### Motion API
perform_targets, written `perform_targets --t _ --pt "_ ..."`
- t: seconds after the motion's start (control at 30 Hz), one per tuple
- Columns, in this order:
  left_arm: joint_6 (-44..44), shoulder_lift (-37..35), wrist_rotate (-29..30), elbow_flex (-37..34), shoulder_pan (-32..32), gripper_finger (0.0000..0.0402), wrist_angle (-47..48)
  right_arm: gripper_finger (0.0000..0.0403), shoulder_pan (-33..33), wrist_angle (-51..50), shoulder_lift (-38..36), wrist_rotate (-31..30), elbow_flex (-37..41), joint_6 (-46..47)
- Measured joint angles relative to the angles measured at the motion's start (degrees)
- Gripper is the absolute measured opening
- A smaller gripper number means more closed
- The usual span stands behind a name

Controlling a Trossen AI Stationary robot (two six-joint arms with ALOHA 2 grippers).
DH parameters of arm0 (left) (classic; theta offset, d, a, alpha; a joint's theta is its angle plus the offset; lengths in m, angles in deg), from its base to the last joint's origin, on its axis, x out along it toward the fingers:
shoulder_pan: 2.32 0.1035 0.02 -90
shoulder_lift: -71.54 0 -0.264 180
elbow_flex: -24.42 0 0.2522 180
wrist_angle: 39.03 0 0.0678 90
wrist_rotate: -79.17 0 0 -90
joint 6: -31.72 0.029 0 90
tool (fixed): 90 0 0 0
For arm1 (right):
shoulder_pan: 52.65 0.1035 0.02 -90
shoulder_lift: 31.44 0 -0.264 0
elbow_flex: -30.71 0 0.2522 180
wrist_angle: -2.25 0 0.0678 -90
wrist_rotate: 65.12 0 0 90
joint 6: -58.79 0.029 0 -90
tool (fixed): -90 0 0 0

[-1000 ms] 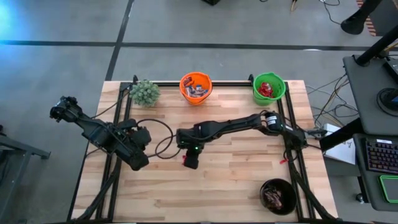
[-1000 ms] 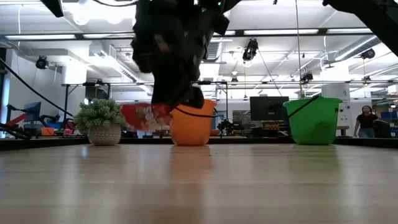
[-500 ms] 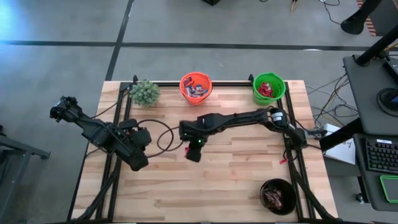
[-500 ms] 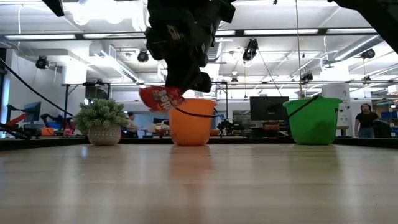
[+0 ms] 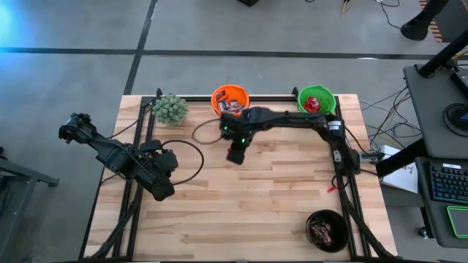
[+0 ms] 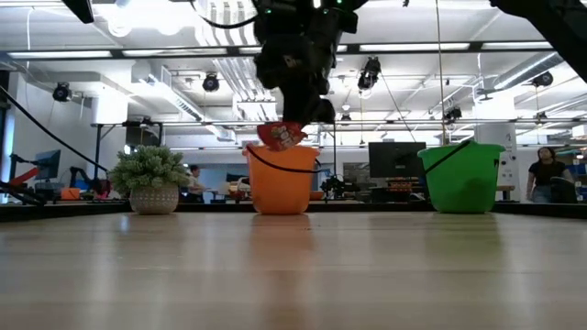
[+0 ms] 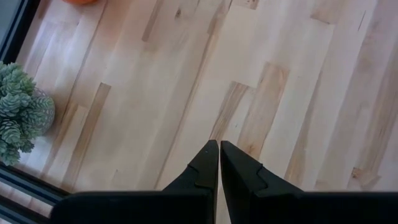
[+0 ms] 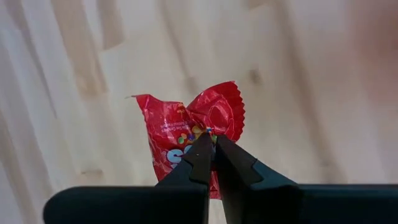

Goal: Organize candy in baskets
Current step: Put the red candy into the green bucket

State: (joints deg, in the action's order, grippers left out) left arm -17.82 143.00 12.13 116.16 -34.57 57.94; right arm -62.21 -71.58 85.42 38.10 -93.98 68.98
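My right gripper (image 8: 211,144) is shut on a red wrapped candy (image 8: 186,124), held in the air just on the near side of the orange basket (image 5: 229,101). In the low view the candy (image 6: 280,136) hangs level with that basket's rim (image 6: 280,151). The green basket (image 5: 316,103) stands at the far right and the black basket (image 5: 327,230) at the near right; each basket holds candy. My left gripper (image 7: 219,151) is shut and empty, over the table's left part (image 5: 162,188). My right gripper pinches the red wrapper near its crumpled middle (image 8: 189,134) between its two fingers. The fingers (image 6: 307,108) slant down from above. The candy hangs below them, clear of the table, with its crimped end (image 8: 227,93) standing out past the fingertips.
A small fuzzy plant in a pot (image 5: 170,109) stands at the far left, next to the orange basket. A black cable (image 5: 191,157) loops across the wood between the arms. Bare wood lies in the table's middle and near part (image 5: 248,212).
My right gripper has risen and travelled toward the table's far edge, a little to the right, up to the orange basket. It stays shut on the red candy, which has gone up with it, clear of the table.
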Motion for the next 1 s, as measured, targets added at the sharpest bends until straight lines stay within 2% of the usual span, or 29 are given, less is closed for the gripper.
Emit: perform_targets --t 0.53,0.83,1.0 --pt "0.32 -0.57 -0.04 0.00 0.00 0.0000 0.21 0.0008 -11.92 -7.11 -10.87 -7.82 1.02 -1.94" --pt "0.82 -1.98 -0.04 0.00 0.00 0.0000 0.36 0.0008 -18.20 -12.77 -14.00 -11.72 1.20 -2.30" --pt "1.03 -2.64 -0.02 0.00 0.00 0.0000 0.39 0.0008 -21.17 -14.83 -14.35 -11.96 1.24 -2.30"
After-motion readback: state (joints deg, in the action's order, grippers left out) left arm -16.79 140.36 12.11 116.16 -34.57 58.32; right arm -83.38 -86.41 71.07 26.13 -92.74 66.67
